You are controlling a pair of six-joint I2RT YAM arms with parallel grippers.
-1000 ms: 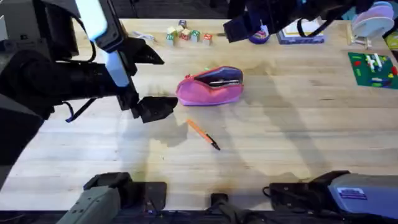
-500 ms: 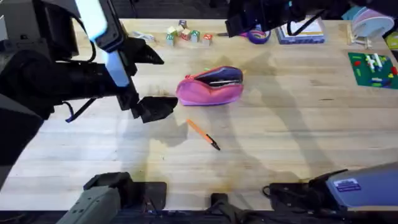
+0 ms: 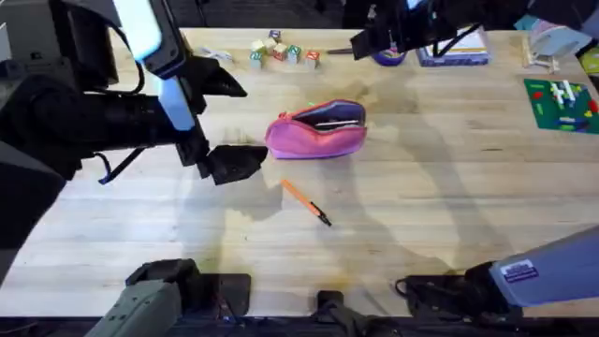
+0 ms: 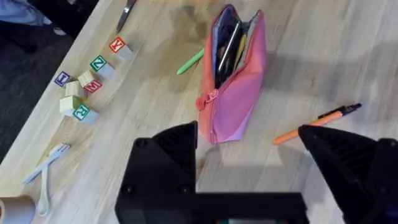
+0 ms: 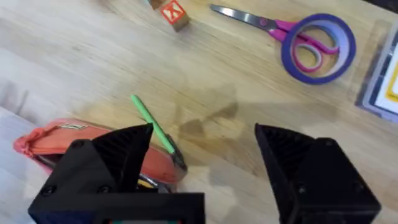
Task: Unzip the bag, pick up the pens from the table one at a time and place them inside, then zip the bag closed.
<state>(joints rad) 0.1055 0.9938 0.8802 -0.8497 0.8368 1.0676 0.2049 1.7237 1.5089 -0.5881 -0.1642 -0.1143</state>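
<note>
The pink bag (image 3: 316,134) lies mid-table with its zipper open and thin items showing inside; it also shows in the left wrist view (image 4: 235,84). An orange pen (image 3: 305,201) with a black tip lies on the table (image 3: 449,187) in front of the bag. A light green pen (image 5: 151,123) lies just behind the bag (image 5: 56,140), also seen from the left wrist (image 4: 189,62). My left gripper (image 3: 239,161) hovers left of the bag, open and empty (image 4: 245,132). My right gripper (image 5: 204,132) is open and empty, above the table behind the bag (image 3: 360,44).
Letter blocks (image 3: 279,51) sit at the back. Purple-handled scissors (image 5: 261,22) and a purple tape ring (image 5: 318,45) lie behind the green pen. A green baseplate (image 3: 562,103) is at the far right. A white plastic fork (image 4: 45,171) lies near the blocks.
My right gripper has drifted a little to the right at the back of the table, and its arm has shifted. The left arm, bag and pens have not moved.
</note>
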